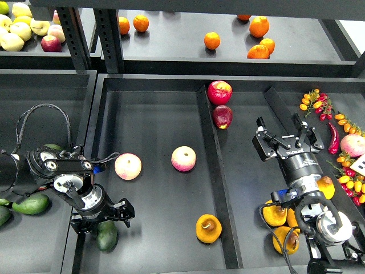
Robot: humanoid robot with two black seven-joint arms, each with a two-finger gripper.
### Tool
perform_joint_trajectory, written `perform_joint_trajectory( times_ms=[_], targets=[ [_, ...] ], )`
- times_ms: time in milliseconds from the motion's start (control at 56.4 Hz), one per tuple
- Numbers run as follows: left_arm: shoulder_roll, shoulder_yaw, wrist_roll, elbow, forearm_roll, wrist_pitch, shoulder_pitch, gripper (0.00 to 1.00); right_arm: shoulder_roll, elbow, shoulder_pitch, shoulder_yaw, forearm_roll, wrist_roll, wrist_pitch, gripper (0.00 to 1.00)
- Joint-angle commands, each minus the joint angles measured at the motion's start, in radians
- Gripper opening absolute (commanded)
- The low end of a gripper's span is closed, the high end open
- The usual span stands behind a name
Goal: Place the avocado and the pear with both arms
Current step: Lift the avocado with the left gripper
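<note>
The dark green avocado (107,237) lies in the front left corner of the middle tray (154,114). My left gripper (101,217) hangs just over its upper end, fingers spread wide, not closed on it. The squat orange-yellow pear (209,228) lies at the front right of the same tray, stem dimple up, beside the divider. My right gripper (284,136) is open and empty over the right tray, well behind and to the right of the pear.
Two peaches (128,166) (183,158) lie mid-tray. A red apple (219,92) and a dark red fruit (222,116) sit by the divider. More orange-yellow pears (274,214) lie under my right arm. Lighter avocados (31,203) are at far left. Cherry tomatoes (313,101) are at right.
</note>
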Motion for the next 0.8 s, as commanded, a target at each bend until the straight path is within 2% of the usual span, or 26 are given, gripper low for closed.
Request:
perform_joint_trajectory(
  times_ms=[0, 425, 780],
  targets=[
    [-0.006, 0.0, 0.0, 0.012, 0.001, 0.0, 0.004, 0.95, 0.0, 0.0, 0.0, 0.0, 0.0, 0.0, 0.0, 0.99],
    [-0.015, 0.0, 0.0, 0.034, 0.001, 0.0, 0.017, 0.92, 0.0, 0.0, 0.0, -0.001, 0.0, 0.0, 0.0, 0.99],
    [-0.015, -0.002, 0.0, 0.04, -0.002, 0.0, 0.022, 0.78, 0.0, 0.0, 0.0, -0.003, 0.001, 0.0, 0.0, 0.99]
  ],
)
